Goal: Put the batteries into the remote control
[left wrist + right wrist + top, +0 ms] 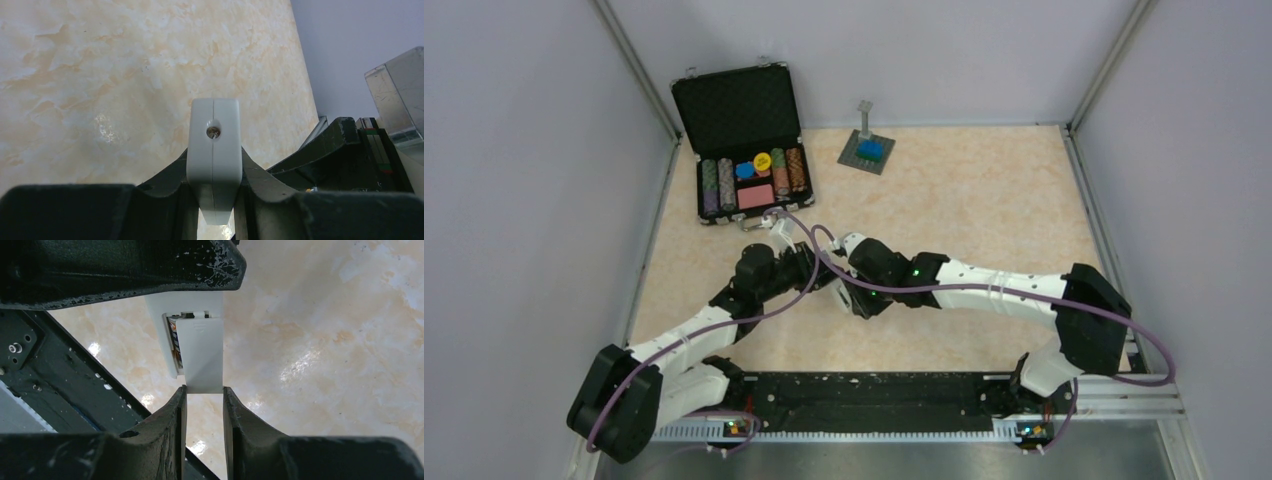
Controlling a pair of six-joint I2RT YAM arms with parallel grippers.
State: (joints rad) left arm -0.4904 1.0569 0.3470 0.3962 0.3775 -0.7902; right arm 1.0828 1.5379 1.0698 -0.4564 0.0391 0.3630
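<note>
Clamping the one remote control (214, 142) end-on, my left hand (214, 162) is narrowed against its sides, above the surface (100, 75). Just ahead of my right hand (204, 396), whose fingertips pinch the single cover plate (200, 355), one battery (174, 340) shows seated beside the plate's edge; a second I cannot tell. From above, both hands meet, with one chip case (744, 140) well beyond them. Loading looks done, I judge; the cover is not yet shut.

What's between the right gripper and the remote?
The white cover, pinched by the right gripper, lies against the remote. Right wrist view shows it.
</note>
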